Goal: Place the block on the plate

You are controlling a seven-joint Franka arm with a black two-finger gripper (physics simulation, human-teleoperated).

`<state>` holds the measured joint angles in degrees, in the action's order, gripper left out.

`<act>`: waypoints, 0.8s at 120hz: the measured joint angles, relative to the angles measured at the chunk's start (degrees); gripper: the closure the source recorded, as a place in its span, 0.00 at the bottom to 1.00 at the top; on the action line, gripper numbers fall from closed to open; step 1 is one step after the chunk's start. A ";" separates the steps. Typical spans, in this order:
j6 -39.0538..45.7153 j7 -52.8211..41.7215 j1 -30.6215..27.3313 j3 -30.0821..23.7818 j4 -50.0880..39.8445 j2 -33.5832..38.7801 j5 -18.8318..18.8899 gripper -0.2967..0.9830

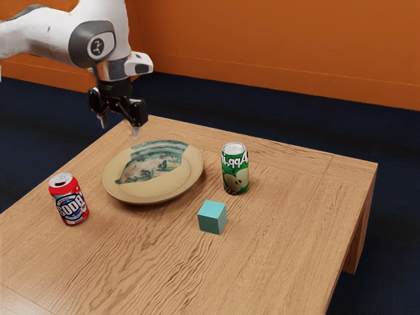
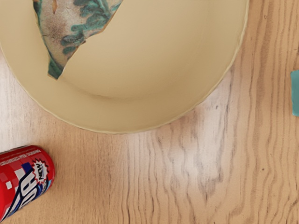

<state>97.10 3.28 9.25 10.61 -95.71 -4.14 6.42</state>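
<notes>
My gripper hangs in the air above the table's far left part in the exterior view, just behind and above the plate, its two fingers spread apart with nothing between them. The teal block rests on the wood, to the exterior view's right of the plate and apart from it. The plate is round and tan, with a painted green and brown patch. From the wrist view, the plate lies below my hand, and a piece of the block appears beyond its rim.
A green apple can stands close behind the block, near the plate. On the plate's other side is an upright red soda can, and the wrist view has this red can too. The wooden table ends at the exterior view's right.
</notes>
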 joint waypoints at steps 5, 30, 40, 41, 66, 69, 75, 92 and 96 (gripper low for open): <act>1.44 0.28 1.35 -0.28 -1.16 -0.79 -1.32 0.23; 11.20 1.83 3.28 -3.47 -7.85 -3.68 -5.54 0.23; 15.31 2.98 3.31 -5.09 -8.89 -6.12 -6.16 0.23; 15.65 3.11 3.34 -5.21 -8.92 -6.40 -6.20 0.23; 22.50 5.89 5.18 -6.27 -10.24 -11.94 -6.27 0.23; 23.07 6.17 5.24 -6.36 -10.27 -12.51 -6.30 0.23; 24.06 6.69 5.40 -6.91 -10.24 -13.48 -6.37 0.23; 26.93 8.62 6.65 -7.49 -10.18 -16.09 -6.50 0.23; 27.53 9.04 6.79 -7.51 -10.08 -16.60 -6.44 0.23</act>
<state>124.63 12.32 16.04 3.10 -105.79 -20.74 -0.03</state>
